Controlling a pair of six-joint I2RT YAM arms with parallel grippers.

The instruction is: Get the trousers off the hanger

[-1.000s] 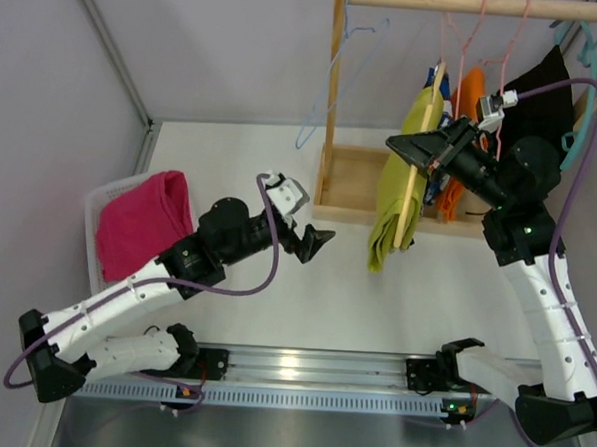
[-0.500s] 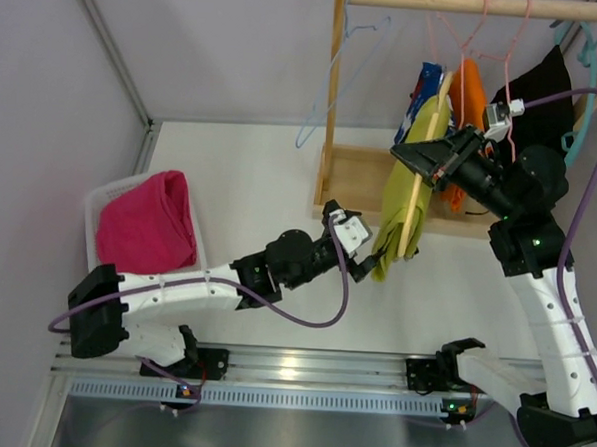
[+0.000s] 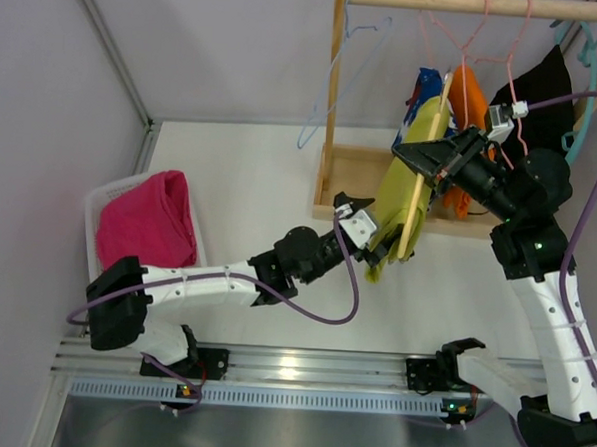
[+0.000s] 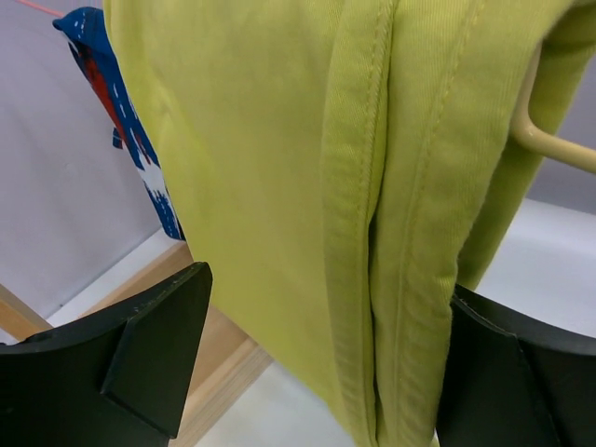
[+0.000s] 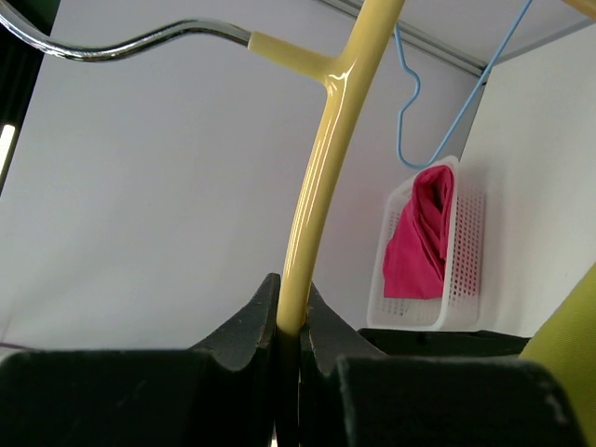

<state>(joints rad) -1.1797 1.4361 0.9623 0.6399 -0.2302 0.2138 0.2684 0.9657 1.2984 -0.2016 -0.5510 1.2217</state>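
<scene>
The lime yellow-green trousers [image 3: 393, 193] hang folded over a yellow hanger [image 3: 417, 205] in front of the wooden rack. My right gripper [image 3: 424, 158] is shut on the hanger's arm [image 5: 321, 186] and holds it off the rail. My left gripper [image 3: 375, 243] is open, its jaws on either side of the trousers' lower part [image 4: 307, 186]; the right fingertip [image 4: 521, 372] touches the cloth, while the left one [image 4: 140, 363] stands apart. The magenta-pink trousers [image 3: 143, 223] lie in the white basket [image 3: 97, 208] at the left, and also show in the right wrist view [image 5: 419, 242].
The wooden rack's rail [image 3: 470, 2] carries orange [image 3: 470, 97], black [image 3: 541, 91] and blue patterned [image 3: 423, 85] garments and an empty light blue hanger [image 3: 336, 85]. Its wooden base [image 3: 346, 186] lies just behind the left gripper.
My left arm has swung from beside the basket across to the yellow-green trousers and its open jaws now straddle them. The right gripper has kept the hanger at about the same height.
</scene>
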